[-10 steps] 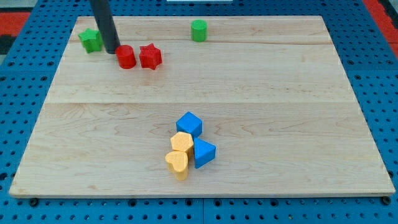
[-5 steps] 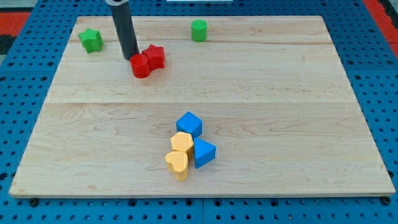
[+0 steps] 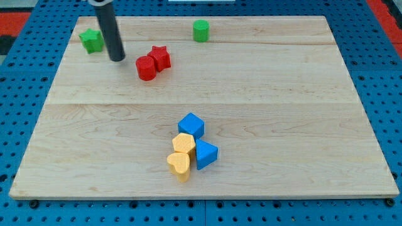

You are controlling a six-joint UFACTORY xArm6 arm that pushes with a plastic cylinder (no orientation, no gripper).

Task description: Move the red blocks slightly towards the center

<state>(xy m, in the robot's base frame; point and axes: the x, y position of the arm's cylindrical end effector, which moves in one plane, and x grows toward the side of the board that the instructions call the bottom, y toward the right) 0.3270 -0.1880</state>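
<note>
One rod only, no jaws, so it holds nothing; my tip [image 3: 117,59] rests on the board [image 3: 314,125], apart from every block. It stands between the green star [image 3: 92,40] at the view's left and the red cylinder [image 3: 146,68] at its right. The red star [image 3: 159,57] touches the cylinder on its upper right side. Both reds lie above and left of the center, so I judge another push from their upper left is needed. The green cylinder [image 3: 200,30], blue blocks [image 3: 191,125] and yellow blocks [image 3: 183,144] are well apart.
</note>
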